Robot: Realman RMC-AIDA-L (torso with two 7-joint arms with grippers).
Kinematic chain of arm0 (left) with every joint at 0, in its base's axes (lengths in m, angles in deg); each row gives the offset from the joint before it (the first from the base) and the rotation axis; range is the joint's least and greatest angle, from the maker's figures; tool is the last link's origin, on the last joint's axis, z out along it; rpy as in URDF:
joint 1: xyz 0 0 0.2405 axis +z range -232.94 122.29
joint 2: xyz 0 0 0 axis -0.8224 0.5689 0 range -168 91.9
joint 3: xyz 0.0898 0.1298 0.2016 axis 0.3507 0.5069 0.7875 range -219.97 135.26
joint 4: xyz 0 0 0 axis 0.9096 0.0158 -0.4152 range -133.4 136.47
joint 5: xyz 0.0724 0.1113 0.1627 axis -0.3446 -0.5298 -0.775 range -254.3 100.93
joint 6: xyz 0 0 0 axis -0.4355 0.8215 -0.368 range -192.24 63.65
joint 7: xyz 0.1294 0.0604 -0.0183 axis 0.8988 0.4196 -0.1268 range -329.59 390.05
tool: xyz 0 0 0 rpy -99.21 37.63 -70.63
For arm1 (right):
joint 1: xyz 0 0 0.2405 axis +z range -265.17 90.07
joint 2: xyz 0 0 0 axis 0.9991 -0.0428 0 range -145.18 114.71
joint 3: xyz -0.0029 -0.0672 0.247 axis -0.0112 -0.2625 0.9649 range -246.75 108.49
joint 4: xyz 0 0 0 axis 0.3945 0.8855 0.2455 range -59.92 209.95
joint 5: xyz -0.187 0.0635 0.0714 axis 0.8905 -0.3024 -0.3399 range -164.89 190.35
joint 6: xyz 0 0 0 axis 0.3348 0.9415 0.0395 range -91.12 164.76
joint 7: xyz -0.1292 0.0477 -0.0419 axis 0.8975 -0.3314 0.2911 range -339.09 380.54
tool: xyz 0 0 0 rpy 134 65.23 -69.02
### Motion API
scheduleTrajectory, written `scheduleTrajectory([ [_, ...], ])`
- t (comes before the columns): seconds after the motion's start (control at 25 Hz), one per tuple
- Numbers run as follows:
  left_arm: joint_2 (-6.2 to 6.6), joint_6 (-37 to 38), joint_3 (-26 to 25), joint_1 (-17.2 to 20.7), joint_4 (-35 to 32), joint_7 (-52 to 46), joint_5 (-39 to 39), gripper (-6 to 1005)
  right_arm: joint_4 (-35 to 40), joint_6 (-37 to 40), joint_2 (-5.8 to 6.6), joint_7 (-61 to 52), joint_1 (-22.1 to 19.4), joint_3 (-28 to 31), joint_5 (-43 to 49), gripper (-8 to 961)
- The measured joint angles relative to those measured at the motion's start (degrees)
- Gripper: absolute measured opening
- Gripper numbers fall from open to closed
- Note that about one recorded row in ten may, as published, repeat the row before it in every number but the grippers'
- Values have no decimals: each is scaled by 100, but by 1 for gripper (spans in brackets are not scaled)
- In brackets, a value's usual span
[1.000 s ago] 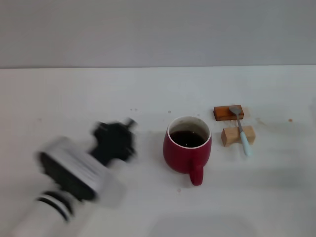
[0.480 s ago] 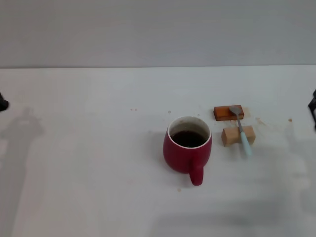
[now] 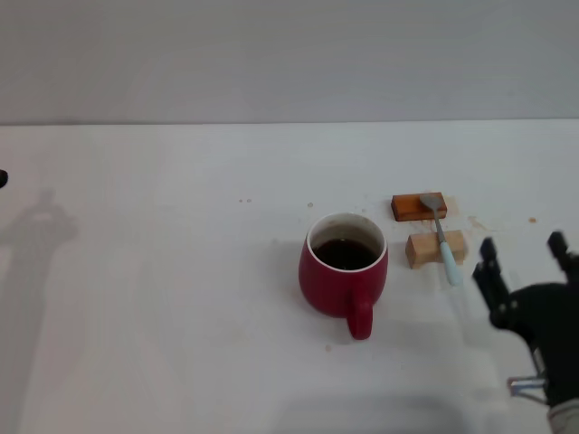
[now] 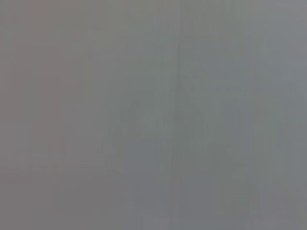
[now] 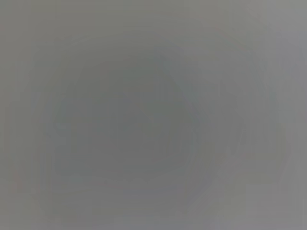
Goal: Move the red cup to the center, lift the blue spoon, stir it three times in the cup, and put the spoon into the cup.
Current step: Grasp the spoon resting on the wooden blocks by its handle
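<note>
1. Swinging in from the right edge of the head view, the right gripper [image 3: 523, 255] now hangs low over the counter [image 3: 163, 298], where half a second earlier only a sliver of it showed at the frame's border.
2. Its two dark fingers [image 3: 489, 260] stand spread apart and hold nothing.
3. At the far left edge, only a dark scrap of the left arm remains in view; a second ago that arm filled the lower left. Whether its gripper is open or closed cannot be told.
4. Unmoved through all this, the cup [image 3: 344, 273] sits near the middle of the counter, handle toward the robot, dark liquid inside.
5. Just to the cup's right, the spoon [image 3: 441, 237] lies untouched, its grey bowl on an orange-brown block [image 3: 412, 207] and its neck across a tan block [image 3: 422, 250], pale handle pointing toward the incoming gripper.
6. Both wrist views show only flat grey.
7. Judging by this, the cup step looks finished and the right arm is lining up to lift the spoon; stirring has not begun.
</note>
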Motion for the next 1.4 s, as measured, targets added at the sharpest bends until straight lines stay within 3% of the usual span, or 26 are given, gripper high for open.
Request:
scheduleTrajectory([
  [0.12,21,26,-170,-33,-48,-58,-11,14,16,16,8,3,28,-461,-399,750],
  [0.56,49,124,-183,1,-181,-57,-29,15,267,-4,3,-70,86,-1023,-841,749],
  [0.88,34,199,-139,-1,-238,-55,-35,16,601,-86,-18,-561,335,-1059,-915,749],
  [1.4,18,235,-149,-33,-238,-37,-33,17,1062,-864,-26,-1062,979,-980,-961,749],
])
